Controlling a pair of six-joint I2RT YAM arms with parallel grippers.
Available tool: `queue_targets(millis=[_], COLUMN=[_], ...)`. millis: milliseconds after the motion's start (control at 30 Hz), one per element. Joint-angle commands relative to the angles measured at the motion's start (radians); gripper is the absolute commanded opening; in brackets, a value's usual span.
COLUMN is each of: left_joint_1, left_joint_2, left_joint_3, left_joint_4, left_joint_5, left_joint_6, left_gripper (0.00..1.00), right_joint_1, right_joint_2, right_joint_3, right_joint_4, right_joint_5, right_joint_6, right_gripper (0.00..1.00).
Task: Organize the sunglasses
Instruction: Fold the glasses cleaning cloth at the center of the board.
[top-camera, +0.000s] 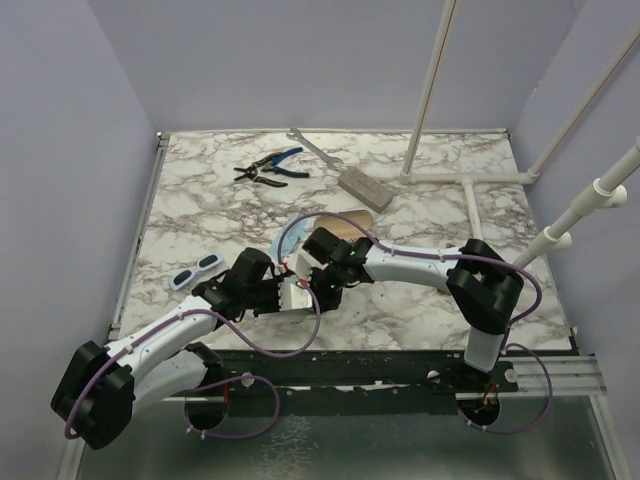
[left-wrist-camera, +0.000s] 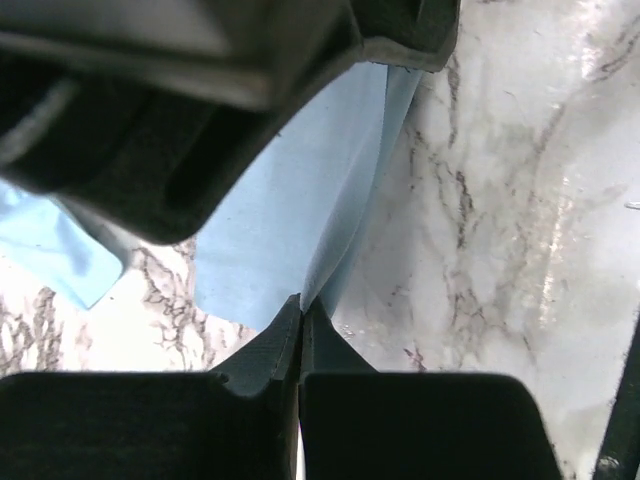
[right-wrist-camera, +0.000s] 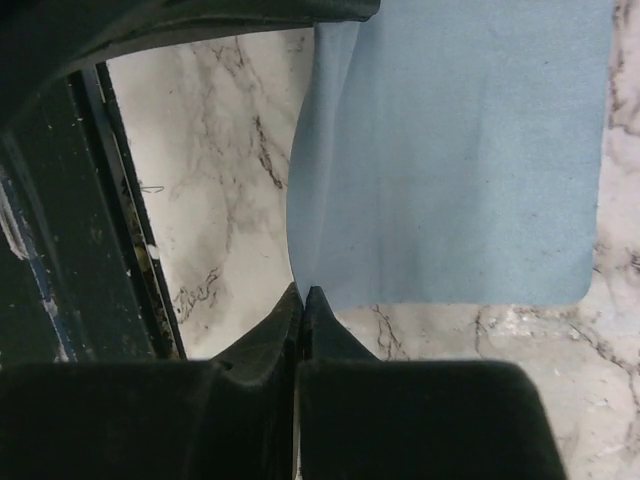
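Light-blue cloth (right-wrist-camera: 460, 150) is the centre of the work at this moment, and it serves as the landmark for everything else on the marble table (top-camera: 440, 215). The left gripper (left-wrist-camera: 302, 305) is clenched on a raised fold of the cloth, with the fabric running up and away from its closed tips. The right gripper (right-wrist-camera: 303, 295) is likewise pinched tight on a near corner, and the rest of the sheet lies flat on the marble beyond it. In the top view both arms meet over the cloth, one on each side, with the fabric bunched pale between them. The sunglasses (top-camera: 196, 272) lie to the left of the cloth, near it but apart from it. They rest flat on the table just beyond the left arm, and neither gripper touches them. The grey case (top-camera: 365, 188) sits beyond the cloth toward the far side, well apart from the glasses, and it appears to be closed. Blue-handled pliers (top-camera: 270, 167) and a wrench (top-camera: 312, 146) lie farther off again, past the case. Judging by this layout, the task is at an early stage. The cloth is being folded or straightened, while the glasses have not yet been picked up, wiped or put into the case. Most of the tidying, including anything done to the glasses themselves, seems left to do.
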Motion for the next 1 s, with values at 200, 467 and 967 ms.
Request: queue_targets(millis=[200,467,967], left_joint_1=[-0.014,-0.014,0.011], left_joint_2=[0.079,0.072,0.115], left_joint_3=[-0.014,-0.043,-0.008], left_joint_4=[-0.093,-0.03,0.039], left_joint_5=[-0.029,-0.099,-0.148], left_joint_6=[-0.019,-0.087,-0.18], left_gripper=[0.0,0.0,0.0], right_joint_1=[0.01,-0.046,-0.109], right_joint_2=[0.072,0.094,0.167], right_joint_3=[0.039,0.051,0.165], right_joint_4=[0.043,0.08,-0.018], right_joint_5=[-0.083,-0.07,-0.036], right_joint_6=[0.047,0.074,0.002], right_gripper=[0.0,0.01,0.0])
